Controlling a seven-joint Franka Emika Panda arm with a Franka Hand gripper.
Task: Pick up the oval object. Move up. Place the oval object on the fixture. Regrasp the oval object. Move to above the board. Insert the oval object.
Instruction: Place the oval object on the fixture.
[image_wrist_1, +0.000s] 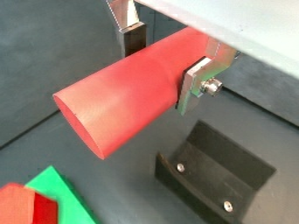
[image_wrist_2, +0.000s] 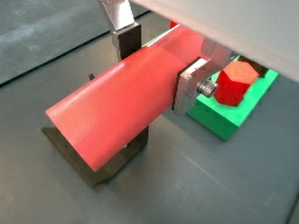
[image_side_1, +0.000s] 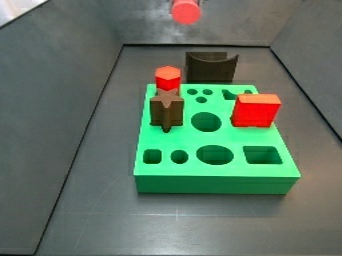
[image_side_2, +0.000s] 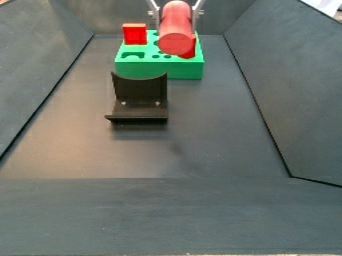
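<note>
High at the top centre of a side view, the gripper (image_side_2: 179, 8) has its jaws clamped on the oval object (image_side_2: 177, 30), held lengthwise in the air above the floor; the fixture (image_side_2: 139, 95) sits left of centre, the board (image_side_2: 187, 67) behind it

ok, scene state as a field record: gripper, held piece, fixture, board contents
gripper: raised, shut on the long salmon-red oval peg
oval peg: horizontal, off the floor
fixture: dark notched block, empty, on the floor beside the board
board: bright green slab
on board: red hexagonal peg, red cube, chunky star-shaped dark brown peg
</note>
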